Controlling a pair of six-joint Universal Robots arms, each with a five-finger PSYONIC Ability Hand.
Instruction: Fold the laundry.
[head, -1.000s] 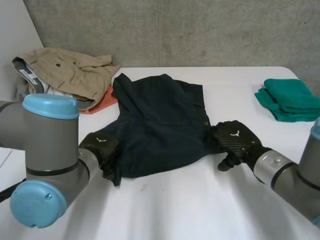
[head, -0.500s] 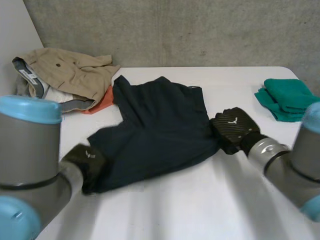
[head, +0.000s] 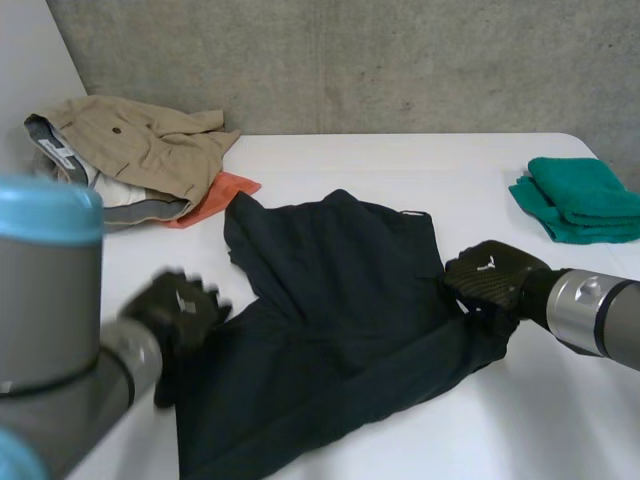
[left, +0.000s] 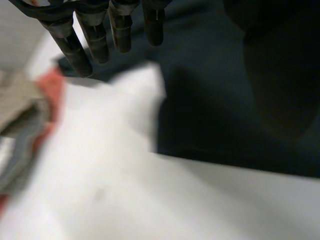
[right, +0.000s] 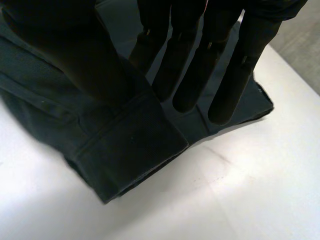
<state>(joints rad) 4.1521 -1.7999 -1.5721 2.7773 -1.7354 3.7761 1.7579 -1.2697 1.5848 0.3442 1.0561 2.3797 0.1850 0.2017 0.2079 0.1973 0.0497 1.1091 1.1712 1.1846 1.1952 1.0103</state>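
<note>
Dark shorts (head: 340, 330) nearer now, rumpled, thick-hemmed.

Soft, even brightness across white table (head: 460, 170); faint shading under dark garment (head: 340, 300).

Left robot hand (head: 178, 308) is blurred, so its hold on the shorts (head: 340, 300) is unreadable. Shorts' near hem is cut by the frame edge. Left arm (head: 50, 300) hides the beige pile's (head: 130, 150) corner. Orange cloth (head: 215, 195) is mostly buried under that pile.
</note>
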